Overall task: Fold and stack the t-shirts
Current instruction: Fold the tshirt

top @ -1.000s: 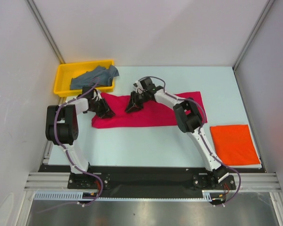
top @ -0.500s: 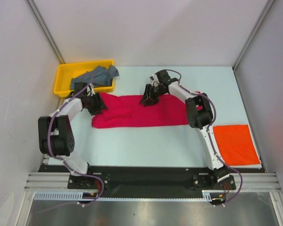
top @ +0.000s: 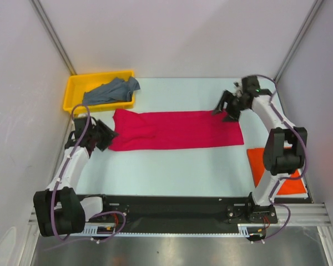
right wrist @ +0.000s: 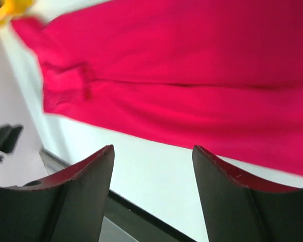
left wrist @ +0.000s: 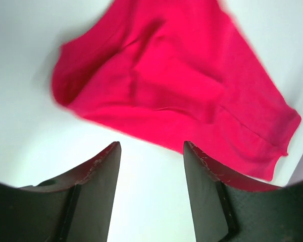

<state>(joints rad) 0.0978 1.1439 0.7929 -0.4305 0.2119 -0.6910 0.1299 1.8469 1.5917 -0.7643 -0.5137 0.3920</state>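
Crimson-pink t-shirt (top: pixel 175 129) lying flat on the table (top: pixel 172 166), its nearer end just in front of the right end of the yellow tray (top: pixel 72 88) and its length running away from the tray to the right. The left gripper (top: pixel 105 136) hangs just off the tray-side end of the cloth, fingers spread with nothing between them. The right gripper (top: pixel 226 111) hovers at the far corner of the end away from the tray, likewise spread and empty. The grey-blue t-shirt (top: pixel 108 91) lies crumpled inside the tray, and the orange-red t-shirt (top: pixel 255 163) lies folded at the table corner farthest from the tray. Probable faults from here: the tray-side end is rumpled and tapered, so a crosswise fold made over it would likely give an uneven packet. A pinch that takes only the upper layer could peel the lengthwise fold open. Ends lifted at unequal height or pace would skew the band. Orientation: the shirt forms a long, narrow band whose long axis runs parallel to the tray's long side, across the table from left to right. The end away from the tray is squarer and smoother. Which end carries the neck cannot be told with certainty.
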